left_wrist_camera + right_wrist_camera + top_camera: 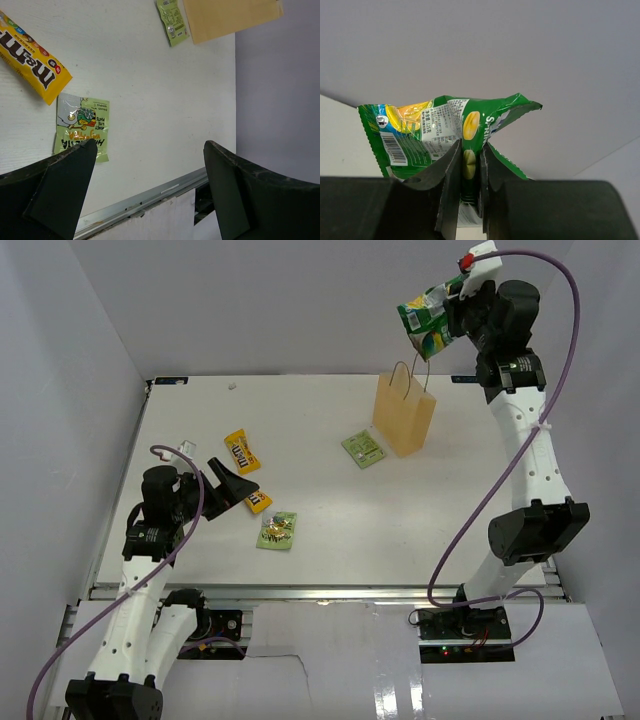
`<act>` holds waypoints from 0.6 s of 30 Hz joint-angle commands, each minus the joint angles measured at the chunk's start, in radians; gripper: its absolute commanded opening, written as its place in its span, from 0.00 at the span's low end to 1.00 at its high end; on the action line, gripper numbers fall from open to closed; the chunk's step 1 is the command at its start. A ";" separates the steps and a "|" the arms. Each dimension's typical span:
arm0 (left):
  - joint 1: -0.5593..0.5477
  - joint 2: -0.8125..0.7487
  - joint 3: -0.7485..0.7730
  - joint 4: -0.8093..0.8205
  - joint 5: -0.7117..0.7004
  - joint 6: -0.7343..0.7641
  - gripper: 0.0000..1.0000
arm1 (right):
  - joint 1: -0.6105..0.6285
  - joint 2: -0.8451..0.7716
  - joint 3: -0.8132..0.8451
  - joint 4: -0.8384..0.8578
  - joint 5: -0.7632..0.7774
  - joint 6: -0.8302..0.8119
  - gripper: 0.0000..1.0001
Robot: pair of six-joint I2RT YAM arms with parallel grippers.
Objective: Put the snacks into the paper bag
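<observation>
So your right gripper [470, 150] clamps the chip bag [428, 318] high near the paper bag [404, 418], your left gripper [150, 150] gapes empty, and four small packets [278, 530] lie on the table [450, 520].

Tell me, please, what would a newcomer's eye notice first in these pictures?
The green chip bag stands out first, pinched in the right arm's jaws and held high near the upright paper bag at the far right of the table. Next comes the bright yellow candy pack, lying flat left of centre, close to the left arm's jaws, which are open and hold nothing.
</observation>
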 commanded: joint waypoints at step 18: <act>-0.001 -0.005 -0.035 0.014 0.002 0.013 0.98 | 0.249 0.004 -0.260 0.546 0.687 -0.310 0.08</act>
